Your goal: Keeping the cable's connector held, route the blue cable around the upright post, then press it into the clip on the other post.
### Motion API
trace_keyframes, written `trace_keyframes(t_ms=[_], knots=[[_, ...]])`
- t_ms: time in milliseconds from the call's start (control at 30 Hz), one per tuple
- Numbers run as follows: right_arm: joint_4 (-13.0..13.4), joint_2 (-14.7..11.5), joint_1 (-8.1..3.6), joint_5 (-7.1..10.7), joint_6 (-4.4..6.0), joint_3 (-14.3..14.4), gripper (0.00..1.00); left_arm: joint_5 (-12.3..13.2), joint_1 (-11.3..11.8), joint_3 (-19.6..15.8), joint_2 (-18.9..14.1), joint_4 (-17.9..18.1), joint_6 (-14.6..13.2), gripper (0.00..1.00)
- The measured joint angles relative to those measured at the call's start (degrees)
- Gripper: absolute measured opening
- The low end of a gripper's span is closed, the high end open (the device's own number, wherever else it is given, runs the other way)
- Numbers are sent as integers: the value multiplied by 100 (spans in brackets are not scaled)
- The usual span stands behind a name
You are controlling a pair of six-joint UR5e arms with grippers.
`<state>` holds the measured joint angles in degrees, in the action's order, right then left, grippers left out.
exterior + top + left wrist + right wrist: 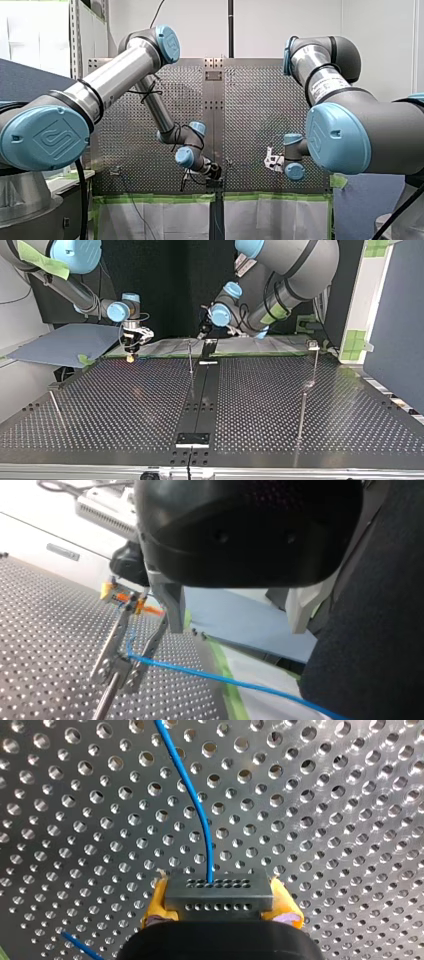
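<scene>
Right hand [220, 906] first: its yellow pads are clamped on the grey connector [219, 889], held over the perforated table [325, 820]. The blue cable [192, 802] leaves the connector's face and runs off across the holes. On my left wrist camera I see that cable come down from the right hand to the forked metal head of a thin post [114, 662], bend there, and pass beneath my left hand [236, 629]. That hand's fingers stand apart with nothing between them. Whether the cable is seated in the fork I cannot tell.
</scene>
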<state>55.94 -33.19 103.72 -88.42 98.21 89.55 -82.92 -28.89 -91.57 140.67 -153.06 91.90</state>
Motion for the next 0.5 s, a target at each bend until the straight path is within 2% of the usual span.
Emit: trace_keyframes(t_ms=[300,500], knots=[[-1,1,20,0,-1,1,0,-368,-71,-41,-4,460,358,100],[5,0,23,1,-7,0,0,-452,-128,-43,-3,787,546,100]])
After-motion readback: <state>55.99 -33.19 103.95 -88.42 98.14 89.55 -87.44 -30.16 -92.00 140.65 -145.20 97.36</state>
